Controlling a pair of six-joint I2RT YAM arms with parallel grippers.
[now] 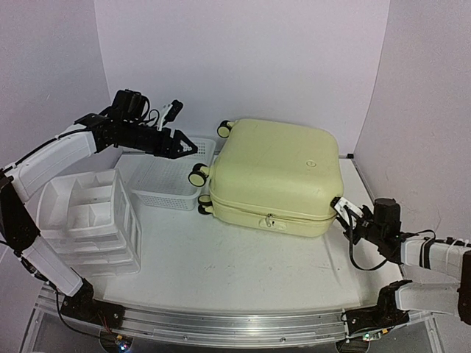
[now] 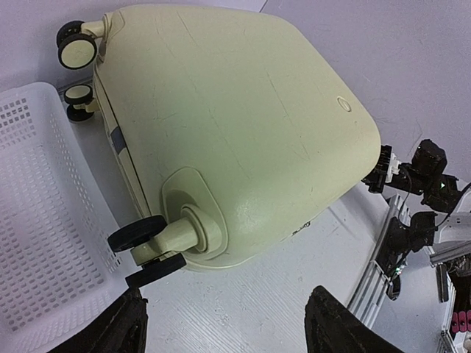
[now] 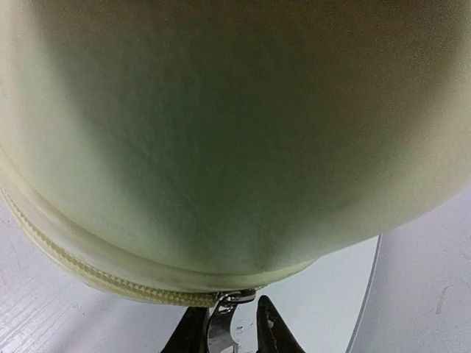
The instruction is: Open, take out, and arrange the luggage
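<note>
The luggage (image 1: 276, 173) lies closed; its zipper pull (image 3: 221, 323) sits between the right jaws, grip unclear; left jaws gape empty, wheels (image 2: 136, 234) just ahead.

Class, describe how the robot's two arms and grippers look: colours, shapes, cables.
The left arm and right arm have white boxy links joined by black joints. A thin black cable loops beside the right wrist. The left gripper and right gripper have black tapering fingers.
</note>
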